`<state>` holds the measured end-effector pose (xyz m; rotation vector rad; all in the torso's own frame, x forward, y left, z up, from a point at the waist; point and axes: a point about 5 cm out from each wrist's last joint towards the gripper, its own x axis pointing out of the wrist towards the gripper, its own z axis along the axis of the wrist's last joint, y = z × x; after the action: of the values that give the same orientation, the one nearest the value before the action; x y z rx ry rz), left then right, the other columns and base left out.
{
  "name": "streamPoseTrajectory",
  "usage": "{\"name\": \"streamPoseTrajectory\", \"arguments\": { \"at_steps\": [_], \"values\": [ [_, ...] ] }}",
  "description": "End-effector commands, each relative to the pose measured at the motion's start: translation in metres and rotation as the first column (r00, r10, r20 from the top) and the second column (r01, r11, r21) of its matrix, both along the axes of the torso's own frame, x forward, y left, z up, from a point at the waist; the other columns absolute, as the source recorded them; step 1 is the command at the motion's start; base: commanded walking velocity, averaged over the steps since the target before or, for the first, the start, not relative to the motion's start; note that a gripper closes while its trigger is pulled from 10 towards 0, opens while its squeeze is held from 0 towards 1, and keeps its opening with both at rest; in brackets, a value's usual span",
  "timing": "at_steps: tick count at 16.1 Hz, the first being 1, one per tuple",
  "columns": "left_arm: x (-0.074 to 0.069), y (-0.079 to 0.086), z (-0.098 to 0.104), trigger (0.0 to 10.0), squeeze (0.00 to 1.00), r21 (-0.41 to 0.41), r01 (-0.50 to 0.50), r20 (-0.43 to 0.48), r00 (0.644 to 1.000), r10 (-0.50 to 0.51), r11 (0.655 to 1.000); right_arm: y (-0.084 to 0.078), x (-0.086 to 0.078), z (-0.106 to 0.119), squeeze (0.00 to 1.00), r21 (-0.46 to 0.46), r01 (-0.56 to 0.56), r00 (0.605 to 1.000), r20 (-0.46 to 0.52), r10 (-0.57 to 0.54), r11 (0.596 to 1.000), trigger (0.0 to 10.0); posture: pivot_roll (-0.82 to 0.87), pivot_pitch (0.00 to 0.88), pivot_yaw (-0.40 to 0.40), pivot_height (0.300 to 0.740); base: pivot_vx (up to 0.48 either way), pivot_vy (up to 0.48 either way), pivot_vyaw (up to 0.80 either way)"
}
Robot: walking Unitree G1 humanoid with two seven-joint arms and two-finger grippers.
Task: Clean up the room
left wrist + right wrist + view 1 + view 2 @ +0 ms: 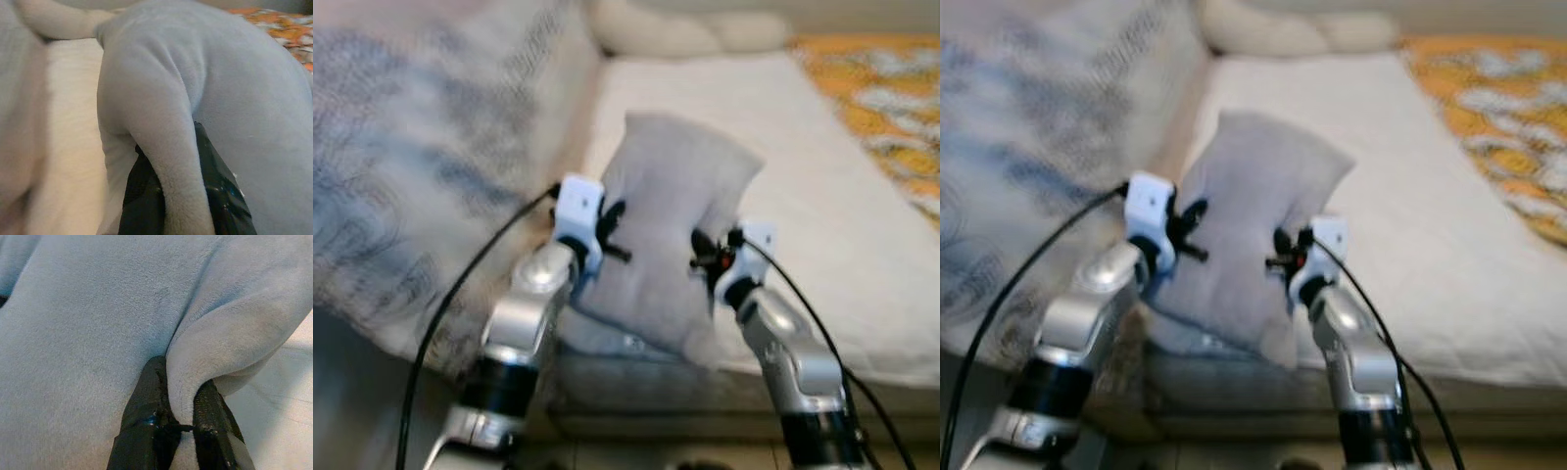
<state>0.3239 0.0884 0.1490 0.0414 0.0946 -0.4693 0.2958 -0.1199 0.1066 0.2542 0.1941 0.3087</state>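
One soft pale-grey fleece cushion point(671, 230) is held above the front edge of the cream-covered bed point(822, 196), two grippers pinching it: left gripper point(183, 196) and right gripper point(178, 423), each clamped on a fold.

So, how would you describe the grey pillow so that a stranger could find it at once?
Look at the white bed ahead of the robot. Over its near edge, the grey pillow is held between the left claw and the right claw, each pinching a fold. Unlike the cream pillows at the far end, it is plain grey and plush.
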Motion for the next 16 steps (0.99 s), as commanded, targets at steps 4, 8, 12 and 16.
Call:
{"name": "streamPoseTrajectory", "arguments": {
  "at_steps": [4,8,12,16],
  "values": [
    [0.0007,-0.0009,0.0063,10.0,0.0,-0.009,0.01,0.027,1.0,-0.01,1.0,0.0123,0.0029,0.0104,0.0,0.013,-0.053,0.998,0.043,0.052,0.999,10.0,-0.06,0.0,0.04,0.74,0.122,0.0,0.0],
    [-0.0002,-0.0001,0.0052,10.0,0.0,-0.007,0.008,0.023,1.0,-0.008,1.0,0.0124,0.0022,0.01,0.0,0.014,-0.05,0.998,0.041,0.05,0.999,10.0,-0.07,0.0,0.044,0.74,0.248,0.0,0.0],
    [-0.0005,-0.0014,0.0047,10.0,0.0,-0.01,0.014,0.018,1.0,-0.013,1.0,0.0139,0.001,0.009,0.0,0.018,-0.064,0.998,0.028,0.063,0.998,10.0,-0.07,0.0,0.045,0.74,0.262,0.0,-0.2],
    [-0.001,-0.0015,0.0041,10.0,0.0,-0.013,0.013,0.016,1.0,-0.013,1.0,0.0125,0.0007,0.0088,0.0,0.012,-0.054,0.998,0.032,0.054,0.998,10.0,-0.07,0.0,0.042,0.74,0.306,0.0,-0.2]
  ]
}}
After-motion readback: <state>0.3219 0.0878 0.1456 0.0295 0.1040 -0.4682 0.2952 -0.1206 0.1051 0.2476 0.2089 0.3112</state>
